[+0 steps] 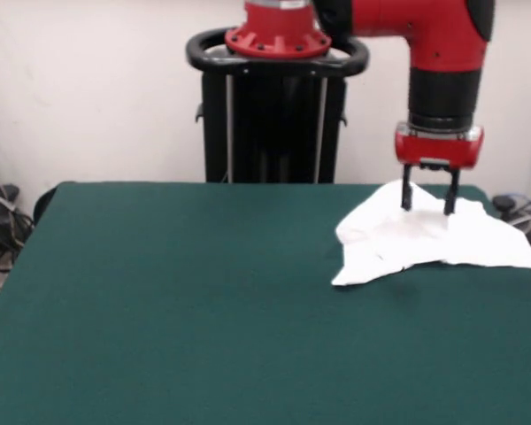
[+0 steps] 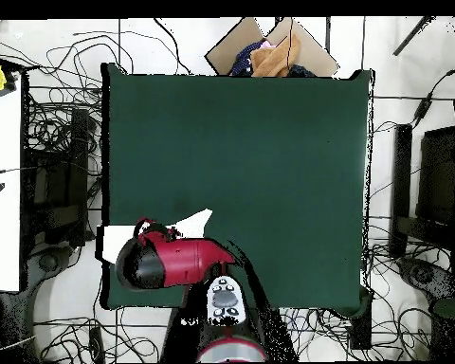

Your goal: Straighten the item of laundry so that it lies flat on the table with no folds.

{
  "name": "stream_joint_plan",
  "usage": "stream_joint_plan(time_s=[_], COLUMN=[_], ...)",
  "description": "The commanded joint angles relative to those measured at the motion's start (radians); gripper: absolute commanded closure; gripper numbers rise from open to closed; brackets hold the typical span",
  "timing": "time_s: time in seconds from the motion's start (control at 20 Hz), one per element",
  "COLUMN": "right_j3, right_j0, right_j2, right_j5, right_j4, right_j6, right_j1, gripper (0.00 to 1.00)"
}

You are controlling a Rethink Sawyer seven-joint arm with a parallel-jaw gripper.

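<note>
Figure. The red and black arm stands over the item of laundry, a white shirt lying crumpled at the corner of the green surface nearest the robot's pedestal, with one edge reaching the surface's side edge. The claw hangs with its two dark prongs spread apart and their tips by the raised hump of cloth; whether they are pressed into it, just touching it or clear of it cannot be told, but no fabric is pinched between them, and it has hold of nothing yet.

Risks, as judged from this position. The shirt sits so close to the corner that a pull away from the middle of the surface would likely drag it over the edge. Closing on the hump may gather several layers at once, so that a lift carries the whole bundle rather than opening a fold. A shallow pinch may slip off the loose cloth.

Limits of view. From overhead the arm covers most of the shirt, leaving only a white triangle and a strip at the surface's edge. The printed side is not visible; only plain white shows. The layout of the folds, the sleeves and the collar cannot be made out, and the shirt's outer end lies against the front view's border.
</note>
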Motion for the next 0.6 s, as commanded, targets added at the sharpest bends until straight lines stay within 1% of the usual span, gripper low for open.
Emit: stream_joint_plan(time_s=[0.05, 0.2, 0.25, 0.35, 0.45, 0.5, 0.6], right_j3=[0.145, 0.119, 0.094, 0.033, -0.028, -0.056, -0.107], right_j0=[-0.009, 0.021, 0.052, 0.137, 0.237, 0.292, 0.428], right_j2=[0.213, 0.194, 0.159, 0.055, -0.056, -0.112, -0.240], right_j5=[-0.105, -0.140, -0.154, -0.205, -0.288, -0.337, -0.401], right_j4=[0.011, -0.001, -0.003, 0.004, 0.035, 0.063, 0.152], right_j6=[0.171, 0.161, 0.155, 0.153, 0.165, 0.170, 0.174], right_j1=[0.073, 0.126, 0.155, 0.230, 0.321, 0.364, 0.436], gripper=[0.00, 0.00, 0.00, 0.00, 0.00, 0.00, 0.00])
